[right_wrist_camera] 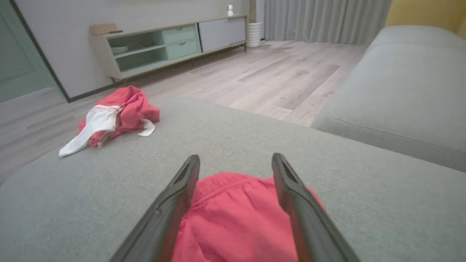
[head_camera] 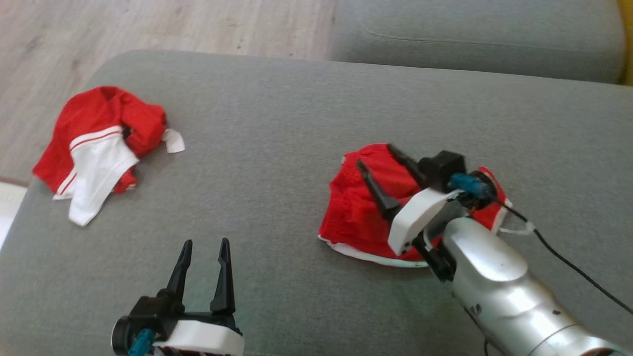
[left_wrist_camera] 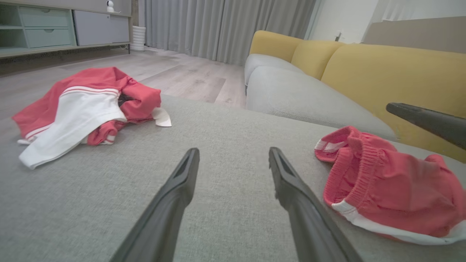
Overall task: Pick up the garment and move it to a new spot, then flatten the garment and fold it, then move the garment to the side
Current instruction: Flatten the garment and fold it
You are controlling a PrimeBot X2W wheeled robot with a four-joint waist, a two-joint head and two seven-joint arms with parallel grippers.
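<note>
A crumpled red garment (head_camera: 351, 207) with white trim lies on the grey sofa cushion (head_camera: 277, 123), right of centre. My right gripper (head_camera: 375, 155) hovers just above it, jaws open, nothing between the fingers. The right wrist view looks along that gripper (right_wrist_camera: 236, 156) onto the red cloth (right_wrist_camera: 236, 218) below and between its fingers. The left gripper (head_camera: 206, 242) stands open over bare cushion at the lower left, well apart from the garment. In the left wrist view, that gripper (left_wrist_camera: 233, 150) points across the cushion, with the garment (left_wrist_camera: 393, 193) to its right.
A second red and white garment (head_camera: 99, 143) lies bunched near the cushion's far left edge. Wooden floor (head_camera: 148, 24) lies beyond that edge. Another grey seat (head_camera: 474, 34) sits at the back right, with yellow backrests (left_wrist_camera: 382, 69). A black cable (head_camera: 568, 262) trails from the right wrist.
</note>
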